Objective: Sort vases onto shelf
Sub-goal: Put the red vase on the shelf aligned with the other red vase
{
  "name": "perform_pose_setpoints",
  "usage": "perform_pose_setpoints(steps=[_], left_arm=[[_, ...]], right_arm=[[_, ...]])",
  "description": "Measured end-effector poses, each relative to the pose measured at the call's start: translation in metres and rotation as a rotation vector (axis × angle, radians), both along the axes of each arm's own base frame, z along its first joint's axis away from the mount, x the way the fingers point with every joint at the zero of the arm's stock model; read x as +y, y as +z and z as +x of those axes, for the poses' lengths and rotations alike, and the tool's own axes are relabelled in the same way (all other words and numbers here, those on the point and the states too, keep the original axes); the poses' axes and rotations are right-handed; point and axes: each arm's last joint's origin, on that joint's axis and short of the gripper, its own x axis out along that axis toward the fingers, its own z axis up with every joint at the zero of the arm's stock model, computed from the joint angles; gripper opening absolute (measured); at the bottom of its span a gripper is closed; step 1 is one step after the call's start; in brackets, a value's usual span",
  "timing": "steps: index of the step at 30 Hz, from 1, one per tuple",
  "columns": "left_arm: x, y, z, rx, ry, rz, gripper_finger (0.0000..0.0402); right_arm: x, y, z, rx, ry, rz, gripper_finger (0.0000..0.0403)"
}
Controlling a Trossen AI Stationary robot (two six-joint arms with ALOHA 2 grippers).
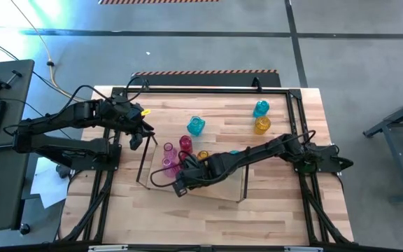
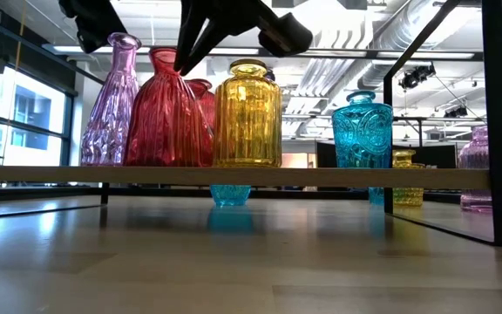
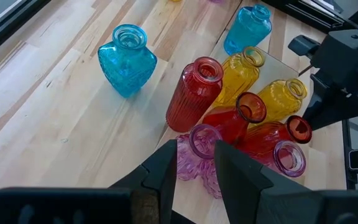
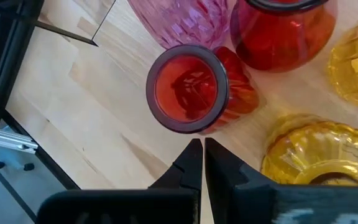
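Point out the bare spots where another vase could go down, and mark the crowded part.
Bare wood lies along the near table edge, in front of the shelf, and across the back between the cyan vase and the far cyan vase. The shelf's left end is crowded: clustered vases with the shut right gripper over them.

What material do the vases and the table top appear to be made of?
The vases look like coloured glass, glossy and ribbed: light passes through them and their rims shine. The table top looks like pale wood in joined strips, with visible grain and a matte finish.
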Motion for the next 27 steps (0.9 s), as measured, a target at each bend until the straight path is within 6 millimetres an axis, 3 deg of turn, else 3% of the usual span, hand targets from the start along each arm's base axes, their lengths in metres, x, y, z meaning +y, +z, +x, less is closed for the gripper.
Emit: perform_pose_setpoints(steps=[27], left_arm=[[0.000,0.000,0.000,0.000,0.002,-0.002,0.0099]], right_arm=[[-0.018,-0.001,0.003,0.021,0.001,-0.049,0.0000]])
